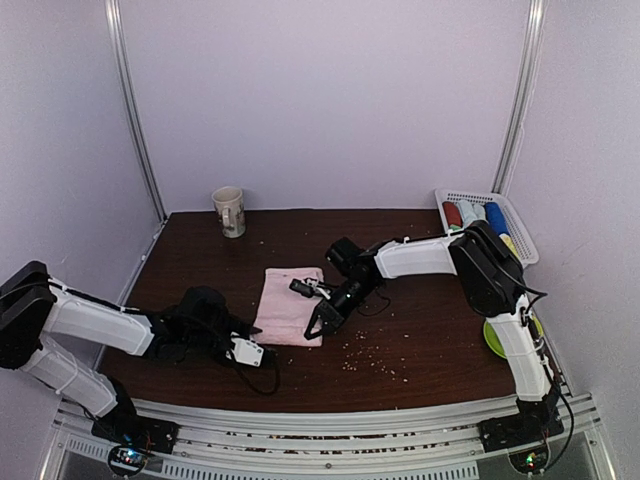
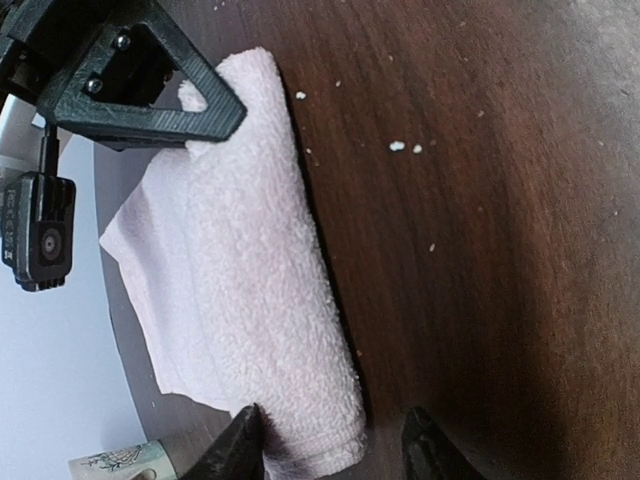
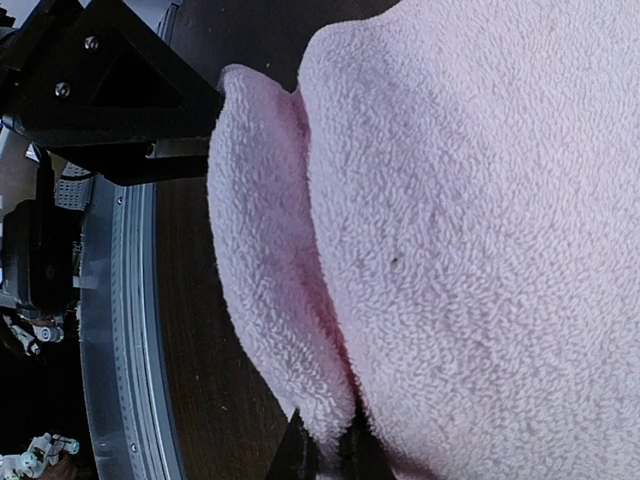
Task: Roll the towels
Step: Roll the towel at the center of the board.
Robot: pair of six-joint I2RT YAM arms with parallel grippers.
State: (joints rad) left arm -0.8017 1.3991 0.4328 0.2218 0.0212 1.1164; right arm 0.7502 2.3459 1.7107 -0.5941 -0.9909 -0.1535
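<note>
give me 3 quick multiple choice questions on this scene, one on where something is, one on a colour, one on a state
1. Where does the mug stand?
A. back left of the table
B. front right corner
C. dead centre

2. What colour is the towel lying mid-table?
A. dark green
B. pale pink
C. black

3. How is the right gripper?
A. wide open above the mug
B. shut on nothing
C. shut on a fold of the towel

Answers:
1 A, the top view shows it near the back wall on the left.
2 B, all three views show pale pink terry.
3 C, the right wrist view shows its fingers pinching the fold together.
</note>
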